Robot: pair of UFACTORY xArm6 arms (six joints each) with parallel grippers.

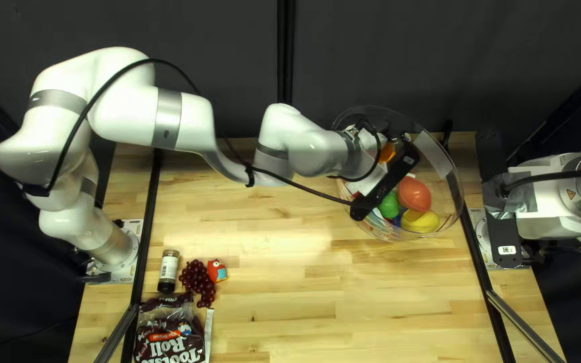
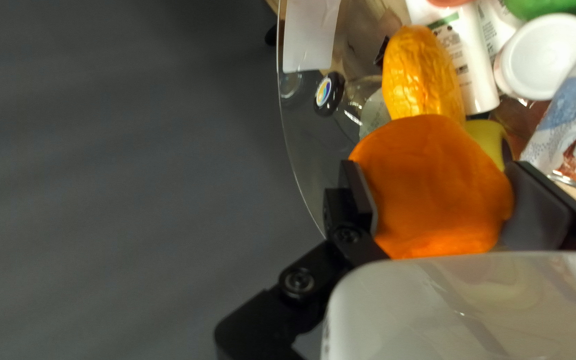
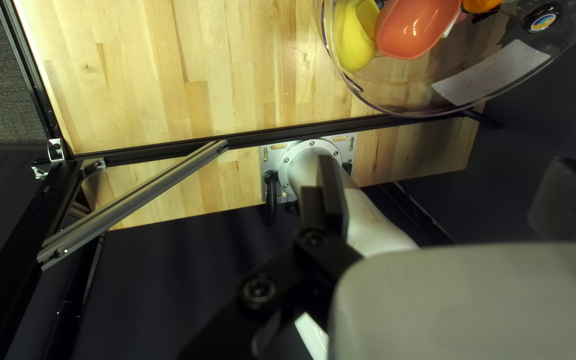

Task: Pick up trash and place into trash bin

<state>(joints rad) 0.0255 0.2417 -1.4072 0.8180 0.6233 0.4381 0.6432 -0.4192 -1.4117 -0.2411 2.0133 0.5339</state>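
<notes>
with the orange lump (image 2: 435,187) clamped between the fingers of my left gripper (image 2: 443,177), one pressing each side, the step in hand looks to be the drop into the see-through bin (image 1: 460,191). the lump hangs over the bin's mouth, toward its far rim, just above a wrinkled orange piece (image 2: 423,70) lying inside. next i'd ease it slightly inward from that rim, lower a touch, then spread the fingers and lift straight up. one finger looks near the bin's edge, so opening wide right there could knock the rim; the heap inside might also let the lump roll. a yellow thing (image 1: 420,222), a coral cup (image 1: 414,193) and a green thing (image 1: 389,205) lie in the bin too. my right gripper (image 3: 448,190) waits beside the bin, on its right in the top left view, fingers wide apart with nothing held. well away from the bin, on the counter (image 1: 290,289) toward the near left, are a small jar (image 1: 169,269), dark red grapes (image 1: 198,282), a little red bird toy (image 1: 216,271) and a candy bag (image 1: 168,341). i judge those come afterwards, so the job is not finished.
</notes>
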